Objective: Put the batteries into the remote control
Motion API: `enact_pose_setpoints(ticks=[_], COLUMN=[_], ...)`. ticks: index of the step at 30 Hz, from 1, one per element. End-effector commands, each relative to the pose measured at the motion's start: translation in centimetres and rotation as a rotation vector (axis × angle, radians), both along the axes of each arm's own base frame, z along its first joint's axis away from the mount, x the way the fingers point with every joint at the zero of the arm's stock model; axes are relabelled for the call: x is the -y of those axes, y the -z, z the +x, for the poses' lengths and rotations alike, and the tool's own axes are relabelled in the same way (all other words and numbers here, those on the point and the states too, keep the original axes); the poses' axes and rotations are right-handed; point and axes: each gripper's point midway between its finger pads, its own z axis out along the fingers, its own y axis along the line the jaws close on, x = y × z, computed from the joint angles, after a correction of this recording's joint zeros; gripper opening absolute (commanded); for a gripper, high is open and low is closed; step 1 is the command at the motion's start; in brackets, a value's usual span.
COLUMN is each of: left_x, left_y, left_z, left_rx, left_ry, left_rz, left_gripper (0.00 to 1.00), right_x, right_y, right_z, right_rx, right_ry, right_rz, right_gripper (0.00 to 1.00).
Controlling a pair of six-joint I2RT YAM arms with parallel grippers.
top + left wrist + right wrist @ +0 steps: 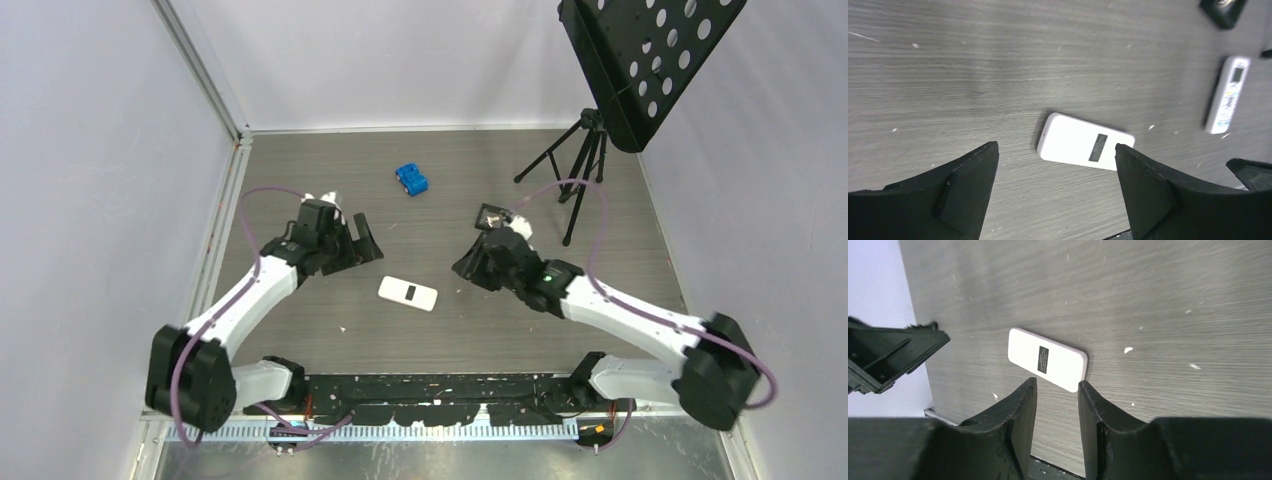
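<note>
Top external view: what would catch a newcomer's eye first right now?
The white remote control lies flat mid-table with its black label up. The left gripper and right gripper are open on either side of it. Behind it sits a small blue toy car, and a black perforated stand on a tripod fills the far right corner.

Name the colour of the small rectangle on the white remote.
The rectangle on the remote control is black; right wrist view shows it best.

No text can be read; the black label on the remote control is illegible.
</note>
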Motion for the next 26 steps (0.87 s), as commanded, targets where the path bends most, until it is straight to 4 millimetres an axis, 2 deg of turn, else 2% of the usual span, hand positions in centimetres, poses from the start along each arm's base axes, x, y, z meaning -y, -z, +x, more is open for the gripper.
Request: enact_pose_setpoints(ticks=[1, 3, 6, 7, 8, 9, 12, 17, 21, 26], left_x=[-2.8, -4.0, -6.1, -6.9, -7.5, -8.2, -10.2, -13.1, -14.1, -14.4], left_y=[-4.6, -5.8, -8.6, -9.5, -10.5, -11.5, -14.3, -17.9, -19.2, -19.4], left_z=[-0.5, -1.2, -2.6, -3.1, -3.5, -3.9, -5.2, -7.5, -8.4, -8.5], left_rx=[0.124, 0.158, 0.235, 0.261, 0.290, 0.322, 0.427, 0.566, 0.611, 0.612], left_ry=[-0.066, -0.101, -0.157, -0.179, -0.194, -0.212, -0.267, -0.340, -0.369, -0.366], left_rz=[0.092, 0.117, 0.160, 0.173, 0.184, 0.194, 0.221, 0.266, 0.283, 0.301], left_gripper=[0.94, 0.99, 1.00, 1.00, 1.00, 1.00, 1.00, 1.00, 1.00, 1.00], right_x=[6.9, 9.7, 14.2, 15.5, 17.1, 18.4, 22.7, 28.1, 30.2, 30.5], right_y=[-1.9, -3.2, -5.9, -6.8, -7.7, -8.7, -11.4, -15.7, -17.6, -17.8], right_z=[0.1, -0.3, -1.0, -1.3, -1.7, -2.1, -3.4, -5.4, -6.4, -6.5], right_rx=[0.139, 0.192, 0.292, 0.319, 0.347, 0.371, 0.440, 0.552, 0.595, 0.604], right_ry=[0.153, 0.219, 0.336, 0.371, 0.416, 0.452, 0.575, 0.741, 0.806, 0.821], right_rz=[-0.183, -0.232, -0.282, -0.292, -0.305, -0.312, -0.350, -0.393, -0.410, -0.397], right_gripper=[0.44, 0.50, 0.58, 0.66, 0.78, 0.83, 0.85, 0.87, 0.89, 0.90])
